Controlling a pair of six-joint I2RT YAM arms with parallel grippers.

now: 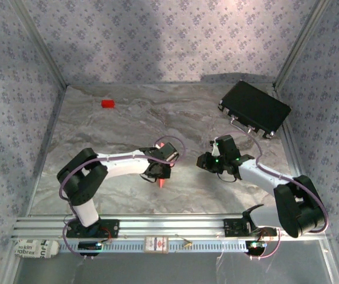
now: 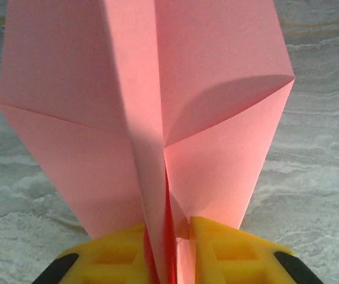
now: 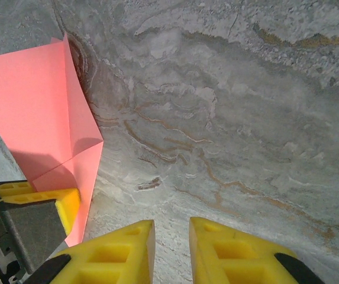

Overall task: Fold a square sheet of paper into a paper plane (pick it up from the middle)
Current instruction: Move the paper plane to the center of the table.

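Observation:
The salmon-pink square sheet of paper (image 2: 216, 89) is folded into a pointed paper plane shape with a centre crease. My left gripper (image 2: 166, 228) is part open around its centre fold and holds it above the marble table (image 1: 128, 124). From above, the left gripper (image 1: 157, 170) is at mid-table, with the paper's red-looking tip (image 1: 160, 183) poking out below it. My right gripper (image 3: 172, 228) hovers over bare table just right of the paper (image 3: 33, 106); its jaws are slightly apart with nothing between them. In the top view the right gripper (image 1: 207, 161) faces the left one across a short gap.
A small red block (image 1: 107, 103) lies at the far left of the table. A black rectangular case (image 1: 254, 108) sits at the far right corner. Patterned walls enclose the table on three sides. A yellow left fingertip (image 3: 65, 204) shows beside the paper.

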